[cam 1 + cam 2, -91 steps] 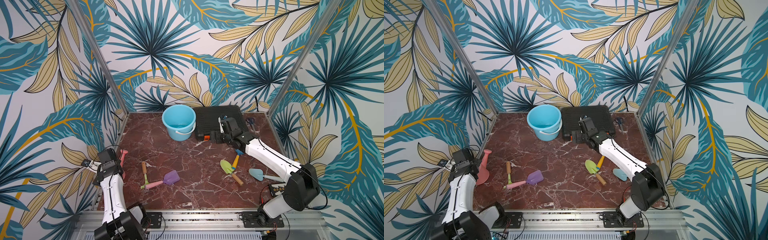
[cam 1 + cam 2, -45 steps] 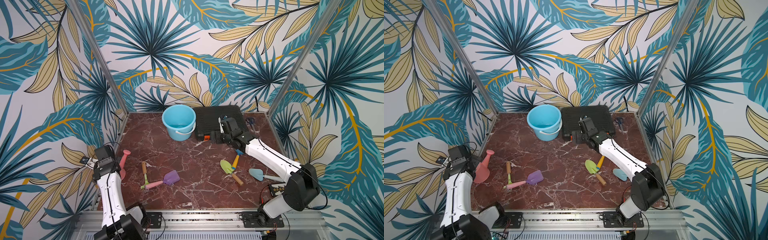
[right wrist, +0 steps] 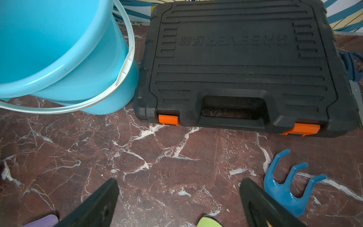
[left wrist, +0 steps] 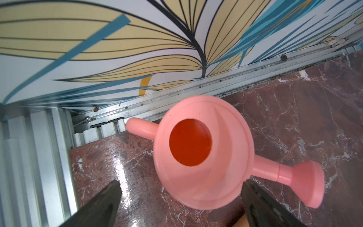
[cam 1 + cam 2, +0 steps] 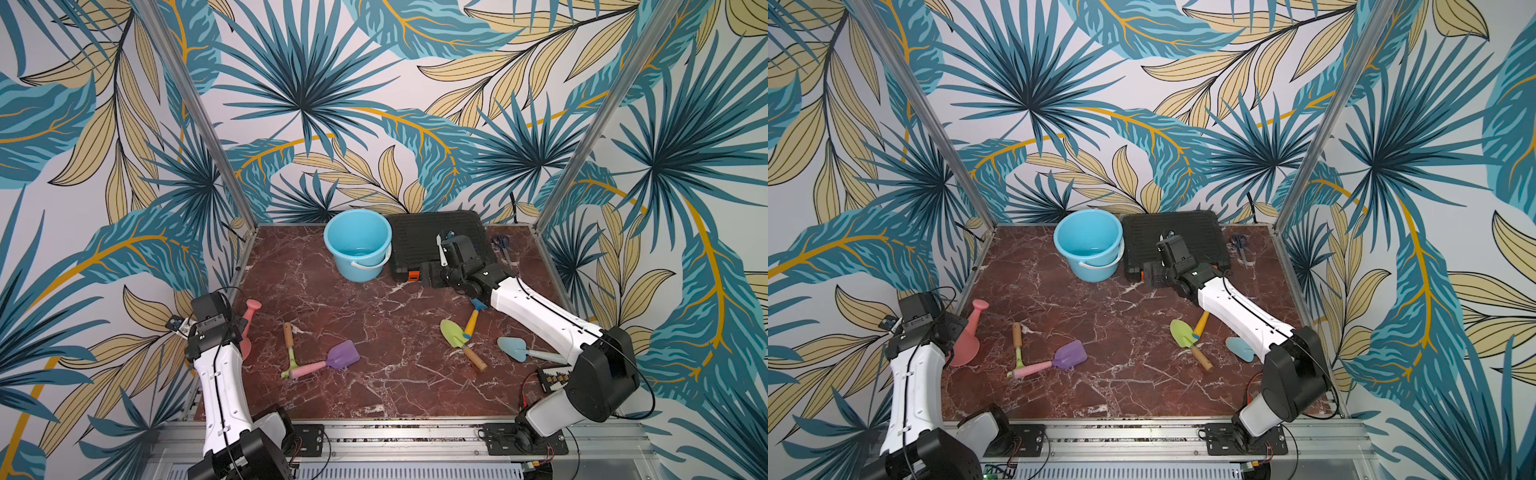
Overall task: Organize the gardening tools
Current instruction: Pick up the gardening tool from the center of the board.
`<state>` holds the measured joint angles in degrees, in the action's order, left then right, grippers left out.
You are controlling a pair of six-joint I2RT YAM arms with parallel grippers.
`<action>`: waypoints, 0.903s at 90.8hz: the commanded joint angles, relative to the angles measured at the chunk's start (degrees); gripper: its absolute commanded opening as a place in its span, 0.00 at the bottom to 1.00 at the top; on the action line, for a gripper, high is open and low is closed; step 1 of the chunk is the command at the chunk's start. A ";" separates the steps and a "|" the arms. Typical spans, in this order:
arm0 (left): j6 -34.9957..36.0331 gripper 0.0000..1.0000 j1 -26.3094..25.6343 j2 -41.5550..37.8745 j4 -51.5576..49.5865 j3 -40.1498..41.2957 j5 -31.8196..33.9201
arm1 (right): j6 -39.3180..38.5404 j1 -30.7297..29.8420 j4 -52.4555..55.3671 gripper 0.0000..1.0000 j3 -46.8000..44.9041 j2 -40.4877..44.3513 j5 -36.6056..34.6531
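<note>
Holding: nothing in either hand. My left gripper [image 4: 180, 183] has its jaws spread as wide as they go, and so does my right gripper [image 3: 179, 181].
Left hand: above the pink watering can [image 4: 225, 157], which stands upright at the near-left edge of the table [image 5: 374, 299]. The can shows between my fingers, but I cannot tell whether one touches it.
Right hand: above bare marble just in front of the black case [image 3: 245, 68], with the blue fork-rake [image 3: 284, 186] just to the right.
Done: nothing yet, as I judge it. The blue bucket [image 5: 361, 266] at the far middle looks empty, and the case is shut.
Left to do: all six tools lie loose.
- The purple scoop's handle end meets the green hoe's head, near left of centre.
- The lime trowel [image 5: 453, 332] and the pale blue trowel [image 5: 513, 348] lie near right.
Not mine to sort: the scissors [image 5: 500, 241], far right beside the case.
Hidden:
- My right arm covers part of the rake in both top views and crosses the pale trowel's handle.
- My left arm hides part of the can.
- The right wrist view cuts off purple and lime scraps.
Unclear: whether bucket or case is the goal.
</note>
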<state>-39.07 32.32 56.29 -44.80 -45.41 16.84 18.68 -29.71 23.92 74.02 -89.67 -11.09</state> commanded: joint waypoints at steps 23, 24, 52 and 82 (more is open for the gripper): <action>8.69 1.00 2.58 5.50 17.18 -2.99 -7.06 | 0.66 -0.45 1.46 0.99 -0.98 1.40 0.44; 8.72 1.00 2.84 5.63 17.63 -2.96 -7.33 | 0.66 -0.44 1.51 0.99 -0.98 1.46 0.40; 1.51 1.00 10.85 10.12 21.14 -1.03 -10.24 | 0.73 -0.44 1.39 1.00 -2.55 2.48 -0.10; -4.30 1.00 11.17 3.34 13.68 6.47 -11.24 | 0.54 -0.51 0.26 1.00 -2.72 1.34 0.51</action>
<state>-39.81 42.96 62.15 -26.79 -41.65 6.46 18.68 -29.80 24.32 72.47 -88.60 -11.07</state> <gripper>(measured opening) 0.999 0.994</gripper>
